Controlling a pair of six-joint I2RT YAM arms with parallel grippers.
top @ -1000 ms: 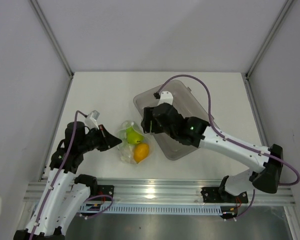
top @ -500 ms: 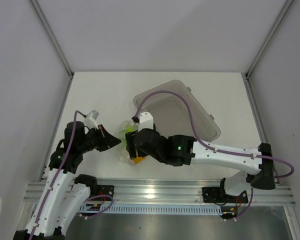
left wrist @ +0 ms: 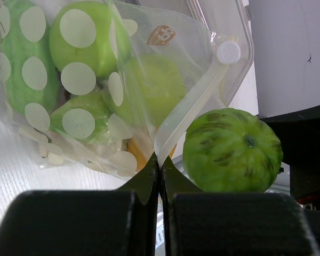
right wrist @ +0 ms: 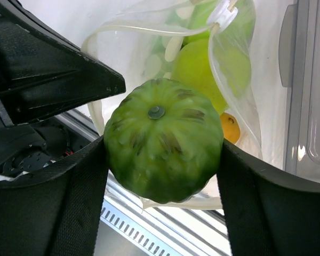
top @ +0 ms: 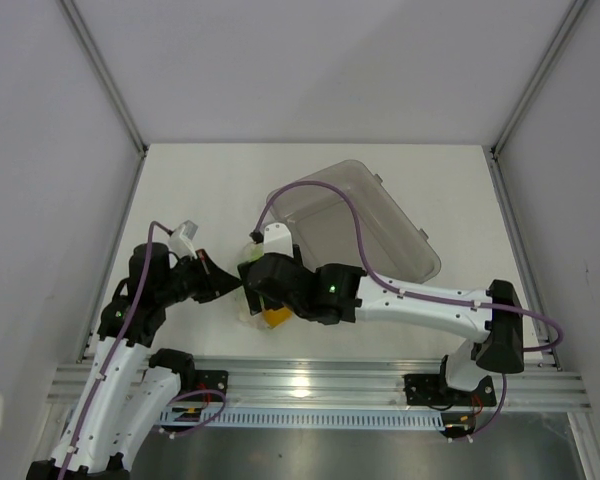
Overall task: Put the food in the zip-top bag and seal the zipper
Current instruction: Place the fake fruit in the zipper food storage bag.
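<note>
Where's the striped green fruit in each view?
Top external: hidden under the right gripper.
Left wrist: fruit lower right, beside the bag's mouth.
Right wrist: centre, between the fingers.
Shared landmark: the bag, in all three.

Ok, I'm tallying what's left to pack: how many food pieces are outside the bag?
1: a striped green fruit in the right claw, just in front of the bag mouth, whose edge the left claw pinches. The right arm may hide others.
</note>
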